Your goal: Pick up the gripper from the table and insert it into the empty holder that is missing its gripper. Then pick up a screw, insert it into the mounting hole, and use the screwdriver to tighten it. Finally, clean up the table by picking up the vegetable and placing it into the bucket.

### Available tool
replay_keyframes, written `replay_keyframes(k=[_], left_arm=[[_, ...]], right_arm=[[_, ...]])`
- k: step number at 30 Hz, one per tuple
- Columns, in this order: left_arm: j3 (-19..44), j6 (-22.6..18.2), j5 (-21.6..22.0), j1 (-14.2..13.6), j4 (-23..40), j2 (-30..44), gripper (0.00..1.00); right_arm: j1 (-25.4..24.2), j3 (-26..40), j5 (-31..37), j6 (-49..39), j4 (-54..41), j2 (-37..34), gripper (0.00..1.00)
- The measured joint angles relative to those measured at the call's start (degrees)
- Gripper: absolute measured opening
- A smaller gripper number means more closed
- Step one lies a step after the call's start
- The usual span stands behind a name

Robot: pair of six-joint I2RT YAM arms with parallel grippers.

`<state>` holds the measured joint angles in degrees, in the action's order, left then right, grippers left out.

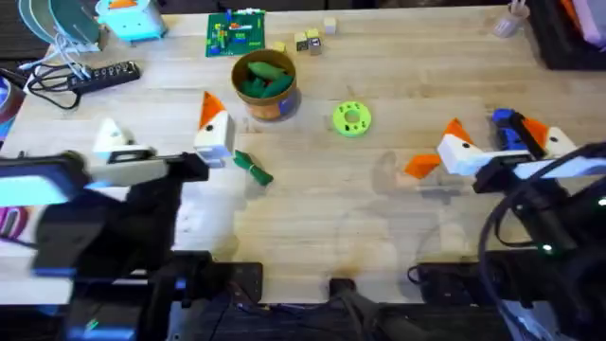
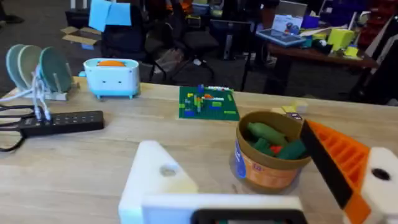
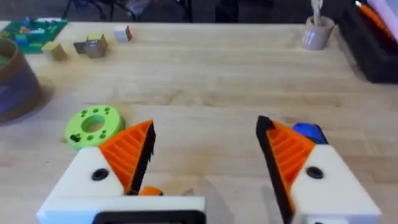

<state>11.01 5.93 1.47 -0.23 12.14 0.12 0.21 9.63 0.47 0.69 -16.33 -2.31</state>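
The orange wedge-shaped block (image 1: 421, 166) lies on the table (image 1: 379, 218), just left of my right gripper (image 1: 492, 130), and peeks out under one right finger (image 3: 149, 191). My right gripper (image 3: 205, 124) is open and holds nothing. The blue screwdriver (image 1: 507, 128) (image 3: 308, 130) lies beside its other finger. My left gripper (image 1: 158, 118) (image 2: 230, 140) is open too; one finger (image 2: 155, 174) is a bare white holder with a hole, the other carries an orange pad (image 2: 339, 155). A dark green vegetable (image 1: 254, 169) lies on the table next to the left gripper. The orange bucket (image 1: 275, 104) (image 2: 267, 171) has green vegetables inside.
A lime-green disc (image 1: 351, 119) (image 3: 92, 124) lies mid-table. At the back are a green brick plate (image 1: 237, 33), small wooden blocks (image 1: 308, 40), a light blue box (image 1: 133, 19), a black power strip (image 1: 95, 76) and a small cup (image 1: 507, 24). Bare wood spans the front middle.
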Motion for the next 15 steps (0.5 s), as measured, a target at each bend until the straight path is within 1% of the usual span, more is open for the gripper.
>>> replay_keyframes(k=[3, 6, 8, 10, 12, 15], left_arm=[[9.04, 0.65, 1.76, 0.00, 10.43, 1.51, 0.992], [17.31, 1.18, 3.01, 0.00, 21.36, 5.35, 0.992], [22.52, 2.48, 3.32, 0.00, 29.31, 9.23, 0.992], [26.89, 4.65, 3.53, 0.00, 35.69, 13.41, 0.992], [30.42, 7.25, 3.24, 0.00, 40.34, 17.61, 0.992], [33.50, 10.55, 0.68, 0.00, 41.22, 23.38, 0.992]], right_arm=[[0.00, 7.85, -0.15, 0.76, -8.66, -3.71, 0.991], [0.00, 17.87, -0.18, 2.13, -17.79, -9.65, 0.991], [0.00, 24.06, -0.33, 2.84, -22.79, -13.65, 0.991], [0.00, 29.76, -0.51, 3.41, -27.44, -17.52, 0.991], [0.00, 34.35, -1.07, 3.75, -30.07, -21.01, 0.991], [0.00, 37.98, -3.10, 4.04, -30.12, -24.71, 0.991]])
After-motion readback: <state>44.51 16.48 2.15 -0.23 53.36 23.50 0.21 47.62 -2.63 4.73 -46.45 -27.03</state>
